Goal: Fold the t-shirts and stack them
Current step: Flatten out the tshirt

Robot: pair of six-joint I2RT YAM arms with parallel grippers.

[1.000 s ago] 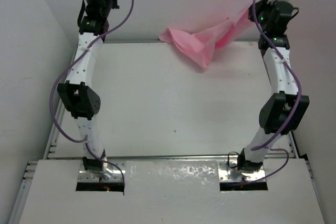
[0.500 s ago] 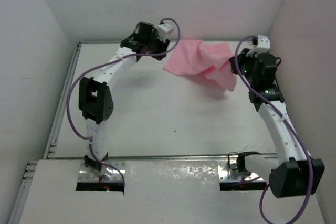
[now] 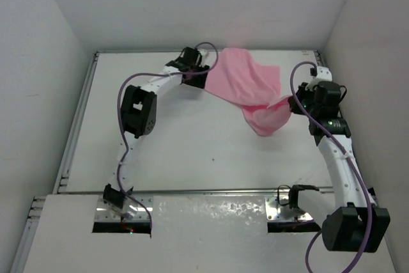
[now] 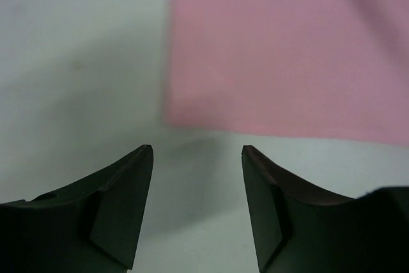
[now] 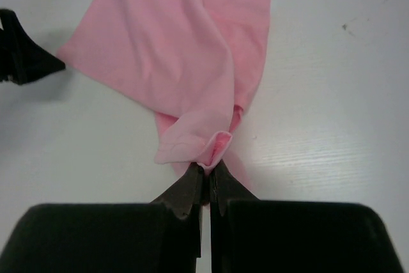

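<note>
Left jaws spread (t-shirt [image 4: 281, 49] just ahead) | right jaws pinch it | long axis diagonal, far left to near right

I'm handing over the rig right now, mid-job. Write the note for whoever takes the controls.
Left claw: open, empty, just short of an edge of the plain light-pink cloth t-shirt.
Right claw: shut on a bunched fold of the shirt.
Shirt: partly spread at the far side of the white table, rumpled near the right claw.
Done: no fold made, nothing stacked.
Left to do: flatten it, fold it, set it down.
</note>
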